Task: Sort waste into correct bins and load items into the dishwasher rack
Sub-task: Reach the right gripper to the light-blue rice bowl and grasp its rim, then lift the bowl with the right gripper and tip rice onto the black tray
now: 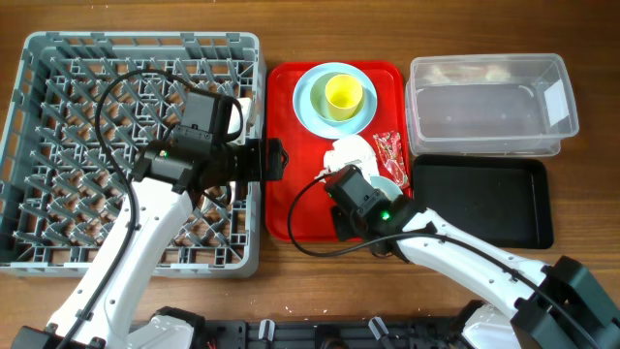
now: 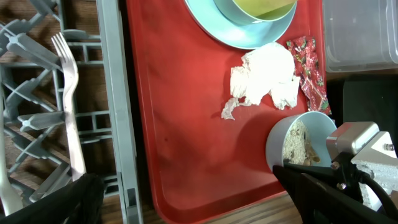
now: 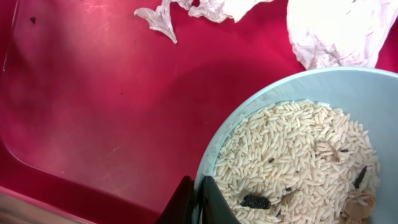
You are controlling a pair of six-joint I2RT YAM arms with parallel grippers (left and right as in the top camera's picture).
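Right wrist shows my right claw [image 3: 198, 188] clamped on the rim of the pale blue bowl [image 3: 364, 93], food scraps [image 3: 286, 149] inside; my left claw [image 1: 279, 161] is parted.

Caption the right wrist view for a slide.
Right gripper pinches the rim of a pale blue bowl of food scraps; red tray, napkin behind.

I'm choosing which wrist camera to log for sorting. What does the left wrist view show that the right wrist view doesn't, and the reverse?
Left wrist only: the white fork in the grey dishwasher rack, the pale blue plate with the yellow cup on it, and the red snack wrapper beside the napkin. Right wrist only: individual rice-like grains and dark bits inside the bowl. Both: the red tray, the napkin, and the bowl of scraps pinched at its rim by the right gripper.
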